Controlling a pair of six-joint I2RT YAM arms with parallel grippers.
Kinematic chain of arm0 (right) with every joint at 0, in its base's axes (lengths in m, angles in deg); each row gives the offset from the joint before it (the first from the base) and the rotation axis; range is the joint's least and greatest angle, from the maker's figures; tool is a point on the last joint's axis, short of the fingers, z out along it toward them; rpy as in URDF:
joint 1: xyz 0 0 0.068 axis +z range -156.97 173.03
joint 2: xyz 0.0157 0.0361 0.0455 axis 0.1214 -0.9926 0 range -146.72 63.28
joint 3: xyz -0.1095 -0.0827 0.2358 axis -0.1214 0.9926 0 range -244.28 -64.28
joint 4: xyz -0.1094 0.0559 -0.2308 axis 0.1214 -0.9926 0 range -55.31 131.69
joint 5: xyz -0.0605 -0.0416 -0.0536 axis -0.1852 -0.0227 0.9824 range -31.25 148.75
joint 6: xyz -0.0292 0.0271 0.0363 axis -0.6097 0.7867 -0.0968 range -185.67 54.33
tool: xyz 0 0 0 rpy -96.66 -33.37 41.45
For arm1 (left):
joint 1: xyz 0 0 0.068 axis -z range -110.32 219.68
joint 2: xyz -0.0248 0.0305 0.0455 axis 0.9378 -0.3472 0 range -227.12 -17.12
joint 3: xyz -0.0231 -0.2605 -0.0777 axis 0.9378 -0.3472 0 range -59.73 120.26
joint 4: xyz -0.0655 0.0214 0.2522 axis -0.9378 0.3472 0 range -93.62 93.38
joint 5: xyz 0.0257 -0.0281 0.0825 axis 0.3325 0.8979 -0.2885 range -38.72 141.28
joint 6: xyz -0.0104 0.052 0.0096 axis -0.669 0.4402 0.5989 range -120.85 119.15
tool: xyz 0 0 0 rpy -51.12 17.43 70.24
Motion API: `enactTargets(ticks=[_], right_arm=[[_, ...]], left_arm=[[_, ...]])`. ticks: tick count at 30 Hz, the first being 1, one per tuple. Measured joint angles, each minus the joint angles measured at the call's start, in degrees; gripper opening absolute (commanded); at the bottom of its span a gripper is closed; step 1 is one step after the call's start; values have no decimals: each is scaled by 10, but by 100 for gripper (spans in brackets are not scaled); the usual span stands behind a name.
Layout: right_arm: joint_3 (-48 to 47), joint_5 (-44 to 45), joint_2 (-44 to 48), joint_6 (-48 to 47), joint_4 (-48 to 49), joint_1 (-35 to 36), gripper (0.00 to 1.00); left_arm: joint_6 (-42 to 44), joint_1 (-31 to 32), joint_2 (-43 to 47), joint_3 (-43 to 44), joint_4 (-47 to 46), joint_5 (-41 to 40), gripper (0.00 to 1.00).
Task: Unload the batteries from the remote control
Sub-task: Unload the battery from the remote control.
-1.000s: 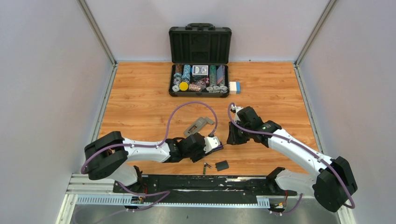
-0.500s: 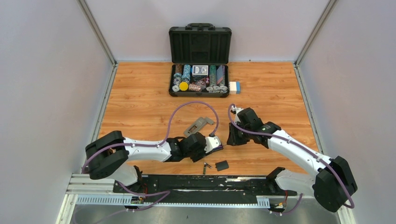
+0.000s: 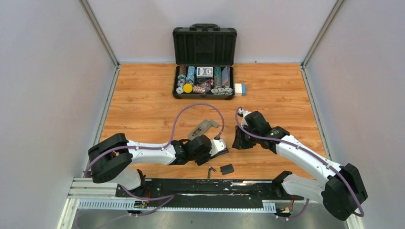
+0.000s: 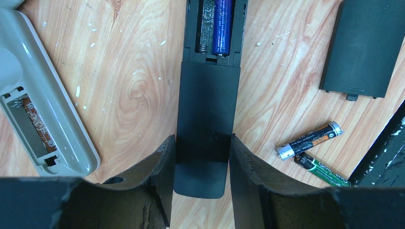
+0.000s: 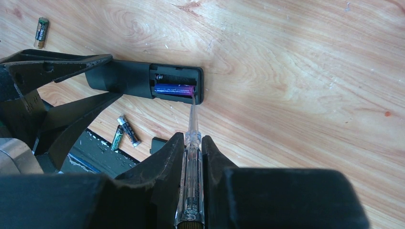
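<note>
The left gripper (image 4: 203, 143) clamps both long sides of the slim black plastic remote (image 4: 206, 105) at its closed end. The clear-handled screwdriver (image 5: 192, 124) in the right gripper (image 5: 193, 143) comes in over the open end onto the blue cylindrical battery (image 4: 222, 26), so only the slot beside it is open from above. Far side: pale grey plastic remote (image 4: 52, 95) lies near, strip of bare wood btwn; near side: flat black rectangular cover (image 4: 365, 45) and 2 loose dark batteries (image 4: 310, 140) lie close; beyond, wide bare wood runs to the open black poker-chip case (image 3: 204, 57).

— Far edge, centre?
— Case (image 3: 204, 71), small box (image 3: 240, 89) just beside its right end.
— Near edge?
— Loose batteries (image 4: 310, 140), cover (image 3: 227, 169) right of them; remote (image 4: 206, 95) behind, one battery (image 4: 222, 26) inside.
</note>
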Motion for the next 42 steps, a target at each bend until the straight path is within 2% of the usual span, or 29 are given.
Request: enactTargets(ticks=[28, 42], right_arm=[[-16, -9, -21, -10, -15, -4, 0], [-16, -20, -2, -13, -16, -4, 0]], left_arm=[[-2, -3, 1, 1, 2, 7, 33], [-2, -3, 3, 2, 10, 10, 33]])
